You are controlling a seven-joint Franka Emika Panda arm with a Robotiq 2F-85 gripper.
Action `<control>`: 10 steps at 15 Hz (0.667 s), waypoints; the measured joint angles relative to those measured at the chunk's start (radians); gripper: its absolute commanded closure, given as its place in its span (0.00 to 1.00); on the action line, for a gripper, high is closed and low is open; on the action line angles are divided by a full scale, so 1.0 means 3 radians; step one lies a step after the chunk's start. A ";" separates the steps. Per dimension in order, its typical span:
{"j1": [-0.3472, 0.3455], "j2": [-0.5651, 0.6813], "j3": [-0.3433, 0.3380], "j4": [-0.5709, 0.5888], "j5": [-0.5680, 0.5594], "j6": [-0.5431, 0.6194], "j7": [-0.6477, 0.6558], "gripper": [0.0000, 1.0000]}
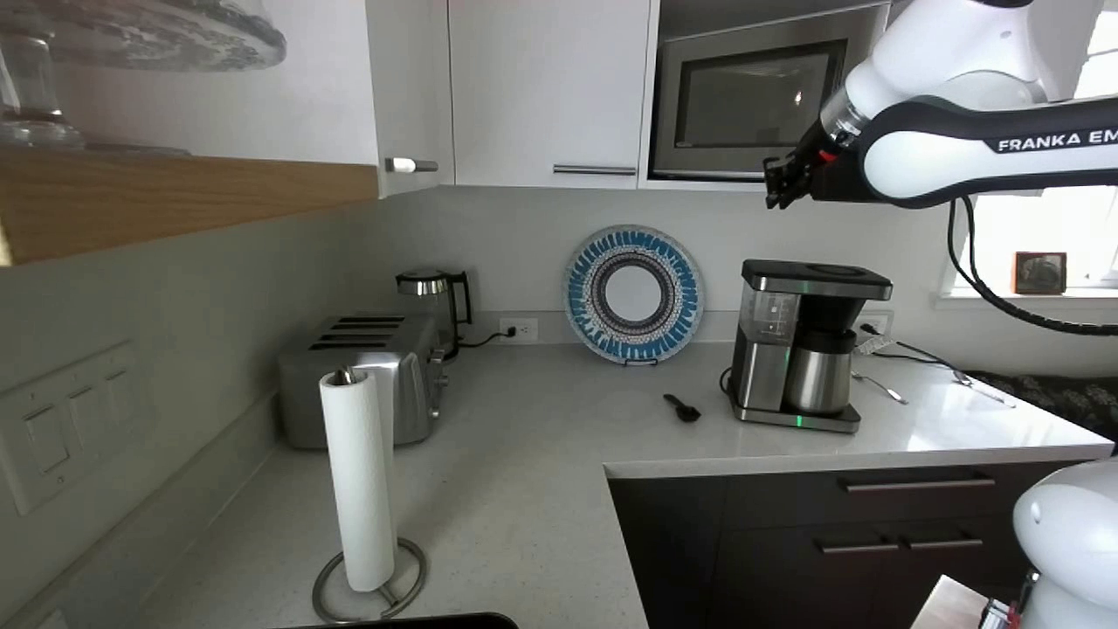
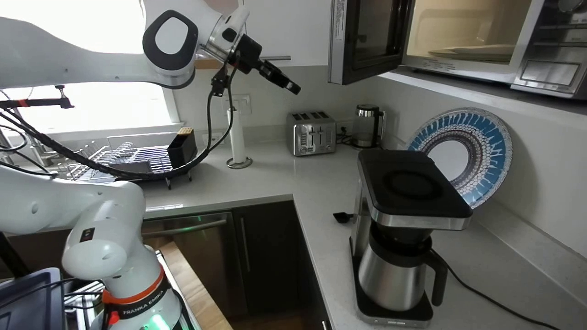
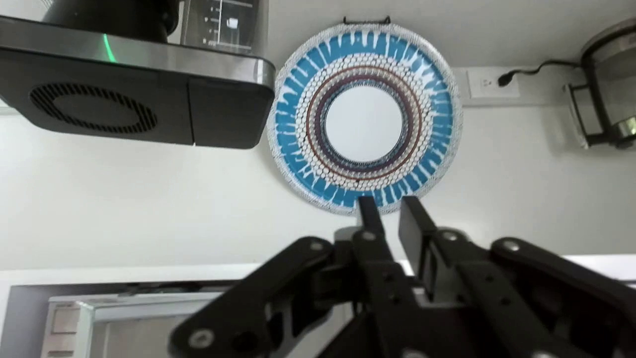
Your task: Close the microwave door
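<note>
The microwave (image 2: 550, 59) is built in under white cabinets, its light interior showing with a plate inside. Its grey-framed microwave door (image 2: 369, 43) stands swung open; the dark window also shows in an exterior view (image 1: 755, 96). My gripper (image 2: 292, 86) is raised above counter height, to the left of the door there, with a visible gap between them. In an exterior view the gripper (image 1: 774, 182) appears by the door's lower right corner. In the wrist view the gripper (image 3: 388, 201) is partly open with nothing between its fingers. Part of the microwave (image 3: 64, 323) shows at lower left.
A coffee maker (image 2: 412, 192) stands on the counter below the microwave. A blue-patterned round plate (image 1: 633, 293) leans on the wall. A toaster (image 1: 376, 376), a glass kettle (image 2: 367, 126) and a paper towel holder (image 1: 358, 480) stand along the counter. White cabinets (image 1: 550, 87) adjoin the microwave.
</note>
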State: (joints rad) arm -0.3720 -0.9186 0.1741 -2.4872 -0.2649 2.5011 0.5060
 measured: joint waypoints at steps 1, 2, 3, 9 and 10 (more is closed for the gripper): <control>-0.0115 -0.0028 0.0031 -0.0019 -0.0013 0.0160 0.0077 1.00; -0.0225 -0.0044 0.0056 -0.0026 -0.0017 0.0316 0.0133 1.00; -0.0348 -0.0057 0.0079 -0.0029 -0.0018 0.0480 0.0190 1.00; -0.1364 -0.0072 0.0344 -0.0032 -0.0001 0.1401 0.0551 1.00; -0.1599 -0.0073 0.0429 -0.0032 0.0013 0.1536 0.0619 1.00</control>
State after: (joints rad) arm -0.8518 -0.9405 0.3027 -2.4968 -0.2609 2.9620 0.6917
